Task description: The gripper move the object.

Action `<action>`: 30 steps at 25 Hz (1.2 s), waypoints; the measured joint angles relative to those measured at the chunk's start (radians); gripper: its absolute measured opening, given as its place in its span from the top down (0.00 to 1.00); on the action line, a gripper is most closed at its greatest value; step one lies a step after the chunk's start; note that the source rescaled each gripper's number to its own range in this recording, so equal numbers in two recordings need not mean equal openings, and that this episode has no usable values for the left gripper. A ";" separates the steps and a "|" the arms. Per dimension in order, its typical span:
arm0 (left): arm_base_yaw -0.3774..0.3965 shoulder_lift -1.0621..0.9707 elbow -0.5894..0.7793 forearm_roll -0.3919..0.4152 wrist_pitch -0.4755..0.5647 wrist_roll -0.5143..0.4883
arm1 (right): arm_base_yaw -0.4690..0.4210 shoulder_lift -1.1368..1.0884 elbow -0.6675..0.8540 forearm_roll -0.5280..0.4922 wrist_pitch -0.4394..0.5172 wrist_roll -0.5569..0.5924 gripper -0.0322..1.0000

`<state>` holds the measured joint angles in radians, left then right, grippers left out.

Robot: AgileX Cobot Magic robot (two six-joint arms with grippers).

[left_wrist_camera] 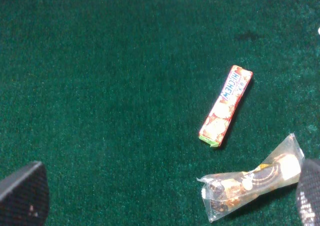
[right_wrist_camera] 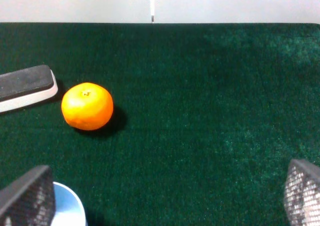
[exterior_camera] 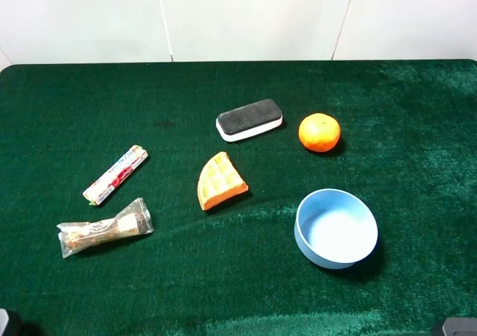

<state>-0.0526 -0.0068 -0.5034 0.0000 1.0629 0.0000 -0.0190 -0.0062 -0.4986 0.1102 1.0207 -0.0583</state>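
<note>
Waffle wedge [exterior_camera: 220, 181] lies flat in the middle of the counter [exterior_camera: 223, 284], left of the blue bowl [exterior_camera: 335, 228], with room around it for grabbing. The left pincer [left_wrist_camera: 165, 196] and right pincer [right_wrist_camera: 164, 196] are spread wide, holding nothing, likely ready to reach.

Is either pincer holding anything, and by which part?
Nothing is held. The left pincer and right pincer are open and empty; the orange-tan dimpled toy waffle wedge lies free on the green cloth.
</note>
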 joint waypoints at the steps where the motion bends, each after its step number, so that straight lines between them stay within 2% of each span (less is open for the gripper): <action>1: 0.000 0.000 0.000 0.000 0.000 0.000 | 0.000 0.000 0.000 0.000 0.000 0.000 0.00; 30: 0.000 0.000 0.000 0.000 0.000 0.000 | 0.000 0.000 0.000 0.002 0.000 0.004 0.00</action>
<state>-0.0526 -0.0068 -0.5034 0.0000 1.0629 0.0000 -0.0190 -0.0062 -0.4986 0.1122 1.0207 -0.0543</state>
